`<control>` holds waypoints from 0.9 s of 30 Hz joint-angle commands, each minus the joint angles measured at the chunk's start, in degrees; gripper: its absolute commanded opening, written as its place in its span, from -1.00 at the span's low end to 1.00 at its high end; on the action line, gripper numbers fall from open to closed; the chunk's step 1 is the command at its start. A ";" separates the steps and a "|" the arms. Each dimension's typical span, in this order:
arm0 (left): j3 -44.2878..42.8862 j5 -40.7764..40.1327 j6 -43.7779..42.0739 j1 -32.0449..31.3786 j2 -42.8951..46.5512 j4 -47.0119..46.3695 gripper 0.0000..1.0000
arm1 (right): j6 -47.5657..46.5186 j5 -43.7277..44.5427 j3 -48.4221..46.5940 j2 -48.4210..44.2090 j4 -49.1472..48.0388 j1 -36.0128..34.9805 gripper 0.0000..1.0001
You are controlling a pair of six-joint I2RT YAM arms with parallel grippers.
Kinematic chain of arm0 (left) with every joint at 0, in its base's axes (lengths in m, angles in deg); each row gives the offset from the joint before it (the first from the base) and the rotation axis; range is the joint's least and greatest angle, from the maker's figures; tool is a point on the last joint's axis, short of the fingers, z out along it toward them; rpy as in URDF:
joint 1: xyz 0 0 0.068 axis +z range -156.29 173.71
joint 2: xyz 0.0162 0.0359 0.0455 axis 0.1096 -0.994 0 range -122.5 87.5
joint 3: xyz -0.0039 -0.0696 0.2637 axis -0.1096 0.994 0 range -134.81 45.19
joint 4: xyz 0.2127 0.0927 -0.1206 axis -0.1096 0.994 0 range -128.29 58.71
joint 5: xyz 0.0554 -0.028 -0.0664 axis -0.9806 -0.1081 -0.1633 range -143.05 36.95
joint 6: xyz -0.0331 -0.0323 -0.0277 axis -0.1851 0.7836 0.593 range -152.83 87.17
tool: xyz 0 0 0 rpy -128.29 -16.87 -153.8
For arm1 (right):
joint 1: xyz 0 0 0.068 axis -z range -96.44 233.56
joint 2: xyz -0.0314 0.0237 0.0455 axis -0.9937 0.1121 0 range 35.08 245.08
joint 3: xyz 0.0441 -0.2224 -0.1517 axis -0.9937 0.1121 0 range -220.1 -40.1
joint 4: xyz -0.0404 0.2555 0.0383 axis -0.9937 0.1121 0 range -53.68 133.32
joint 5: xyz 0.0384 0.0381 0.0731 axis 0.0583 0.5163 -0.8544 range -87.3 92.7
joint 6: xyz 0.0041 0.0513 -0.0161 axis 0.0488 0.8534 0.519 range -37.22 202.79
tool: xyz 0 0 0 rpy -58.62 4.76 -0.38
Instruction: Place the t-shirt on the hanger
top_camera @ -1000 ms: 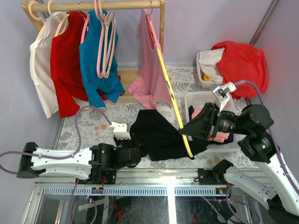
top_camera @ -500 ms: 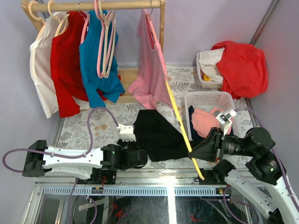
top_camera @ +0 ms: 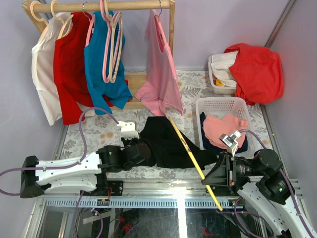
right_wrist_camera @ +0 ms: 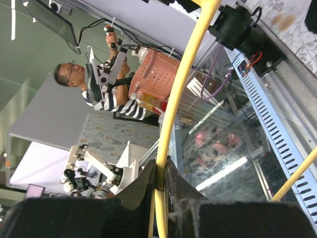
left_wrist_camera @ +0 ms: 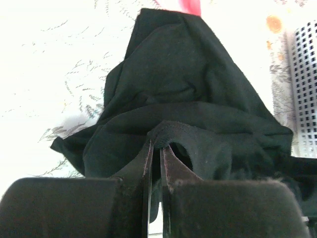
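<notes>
The black t-shirt (top_camera: 171,141) lies crumpled on the patterned table between the two arms. My left gripper (top_camera: 143,148) is at its left edge, shut on a fold of the black cloth (left_wrist_camera: 168,130) by the neck hem. The yellow hanger (top_camera: 194,163) slants from over the shirt down past the table's front edge. My right gripper (top_camera: 207,179) is shut on its thin yellow bar (right_wrist_camera: 171,124), near the front edge at the right. The hanger's hook does not show.
A wooden rack (top_camera: 104,6) at the back holds white, red, teal and pink shirts on cream and pink hangers. A white basket (top_camera: 220,105) with pink and dark clothes stands right of the t-shirt. Another tub under a red garment (top_camera: 257,69) sits at the back right.
My left gripper has closed onto the t-shirt's edge. My right arm has drawn back and down toward the front edge, carrying the hanger, whose upper end has dropped from the rack to over the shirt.
</notes>
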 commanded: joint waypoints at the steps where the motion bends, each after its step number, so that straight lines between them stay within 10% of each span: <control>1: -4.49 -0.58 -5.86 0.92 -2.44 -5.14 -1.00 | 12.43 -9.67 0.87 -0.61 -3.25 0.24 -1.00; 27: -16.15 1.70 -20.63 7.73 -10.16 -13.36 -1.00 | 18.78 -20.69 -5.20 7.82 -5.85 -0.11 -1.00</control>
